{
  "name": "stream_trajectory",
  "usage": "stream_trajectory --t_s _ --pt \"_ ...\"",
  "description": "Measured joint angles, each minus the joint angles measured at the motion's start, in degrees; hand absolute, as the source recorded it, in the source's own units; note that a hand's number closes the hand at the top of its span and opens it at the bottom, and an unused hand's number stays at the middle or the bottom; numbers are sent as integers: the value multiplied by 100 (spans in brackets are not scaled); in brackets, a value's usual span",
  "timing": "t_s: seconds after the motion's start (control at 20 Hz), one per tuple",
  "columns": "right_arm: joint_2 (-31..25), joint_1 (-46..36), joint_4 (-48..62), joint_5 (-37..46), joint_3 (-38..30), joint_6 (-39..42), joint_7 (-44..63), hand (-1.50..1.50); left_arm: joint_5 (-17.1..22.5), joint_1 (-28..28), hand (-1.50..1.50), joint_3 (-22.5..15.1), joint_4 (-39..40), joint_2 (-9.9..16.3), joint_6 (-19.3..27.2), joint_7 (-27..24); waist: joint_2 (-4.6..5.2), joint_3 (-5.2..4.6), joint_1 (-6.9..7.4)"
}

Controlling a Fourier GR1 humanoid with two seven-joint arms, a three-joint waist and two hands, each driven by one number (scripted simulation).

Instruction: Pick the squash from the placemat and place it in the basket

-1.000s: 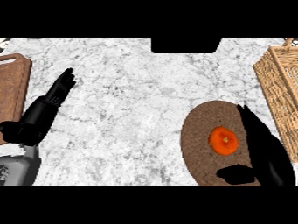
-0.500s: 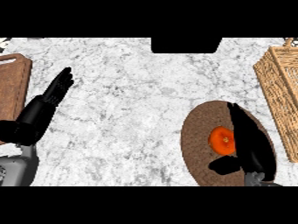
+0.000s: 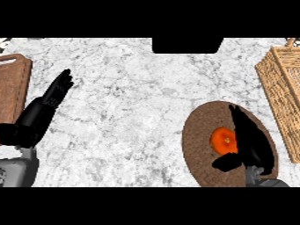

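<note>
An orange squash (image 3: 221, 139) lies on the round brown placemat (image 3: 199, 132) at the lower right of the head view. My right hand (image 3: 250, 140) lies over the placemat with straight fingers pointing away, just right of the squash and partly covering it; its thumb (image 3: 225, 162) sits below the squash. The wicker basket (image 3: 294, 94) stands at the right edge, beyond the placemat. My left hand (image 3: 38, 115) rests open at the left, fingers straight and pointing up.
A brown wooden cutting board (image 3: 1, 94) lies along the left edge with a dark object on it. A black item (image 3: 187, 45) sits at the counter's far middle edge. White marble counter (image 3: 133, 101) spans between both hands.
My right hand has shifted left onto the placemat, now against the squash and covering its right side. The left hand stays still.
</note>
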Motion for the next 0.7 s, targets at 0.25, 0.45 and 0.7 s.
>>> stream_trajectory --t_s 0.25,0.45,0.7 --pt "94 138 92 -61 47 120 -129 150 -18 21 0 84 -39 -55 -77 -2 0 1 -2" --pt "127 84 221 -40 142 343 -174 150 -78 13 0 87 -115 -118 -73 97 -9 -11 -4" --pt "144 -92 570 53 103 266 -418 150 -153 -43 0 94 -114 -196 -88 174 -35 -37 -5"
